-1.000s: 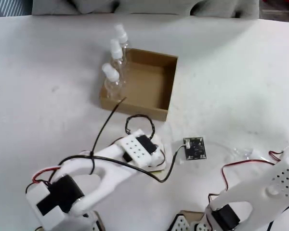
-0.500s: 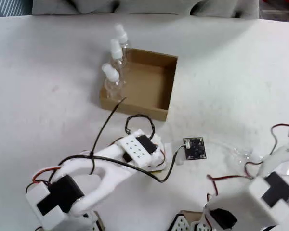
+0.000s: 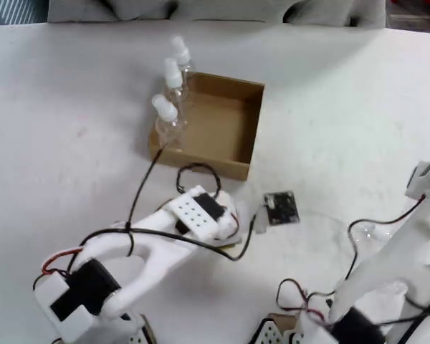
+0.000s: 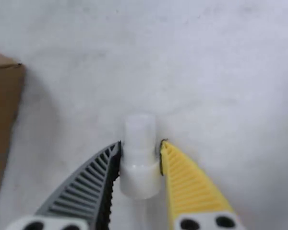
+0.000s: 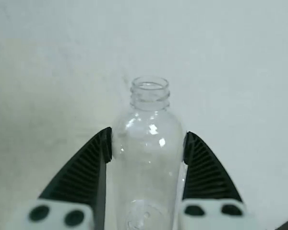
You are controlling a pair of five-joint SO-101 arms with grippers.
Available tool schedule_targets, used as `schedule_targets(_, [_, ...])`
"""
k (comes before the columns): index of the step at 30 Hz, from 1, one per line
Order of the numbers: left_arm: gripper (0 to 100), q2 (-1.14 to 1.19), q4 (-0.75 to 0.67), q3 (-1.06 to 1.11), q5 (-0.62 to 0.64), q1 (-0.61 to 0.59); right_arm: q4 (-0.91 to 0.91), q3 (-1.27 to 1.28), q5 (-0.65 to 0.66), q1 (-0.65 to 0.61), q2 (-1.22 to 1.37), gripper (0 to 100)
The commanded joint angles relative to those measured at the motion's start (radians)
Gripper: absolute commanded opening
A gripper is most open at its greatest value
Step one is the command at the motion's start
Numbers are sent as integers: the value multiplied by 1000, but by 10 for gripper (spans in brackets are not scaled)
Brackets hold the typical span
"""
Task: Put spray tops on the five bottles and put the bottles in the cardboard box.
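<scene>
**A top and an open bottle are being held, one by each arm**

In the high view, the right arm (image 3: 405, 251) is being swung up along the right edge of the table (image 3: 72, 107), away from the low spot where it was a second ago. The left arm (image 3: 129, 254) is being shifted a little to the left and farther off. Three capped bottles (image 3: 166, 118) are being kept along the left wall of the cardboard box (image 3: 201, 161). It cannot be told if they are inside it. This is being taken to mean that one more bottle is being made ready for its top.

In the left wrist view, a white spray top (image 4: 140, 165) is being pinched by the narrow left gripper (image 4: 140, 143), near the box.

In the right wrist view, a clear open bottle (image 5: 149, 158) is being squeezed at its wide body by the right gripper (image 5: 149, 134). Its neck is being left bare. It looks shiny, see-through and empty.
</scene>
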Motion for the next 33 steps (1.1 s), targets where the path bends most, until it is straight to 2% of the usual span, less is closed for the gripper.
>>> schedule_targets(1, [38,-58,-15,-9,-11,-13,-114,38,-97,-45,-90,45])
schedule_targets(7, [37,-58,-14,-6,-11,-12,-315,107,-178,-194,-105,42])
schedule_targets(11, [37,-67,-15,-9,-9,-36,-343,138,-348,-302,-105,42])
schedule_targets(16, [37,-188,-17,23,11,-88,-340,160,-520,-338,-114,45])
schedule_targets(24, [37,-452,-87,160,178,-102,-335,193,-609,-352,-108,45])
schedule_targets(28, [38,-601,-126,236,272,-102,-335,255,-611,-437,-111,45])
schedule_targets(33, [38,-783,-236,364,318,-94,-344,296,-611,-570,-107,45])
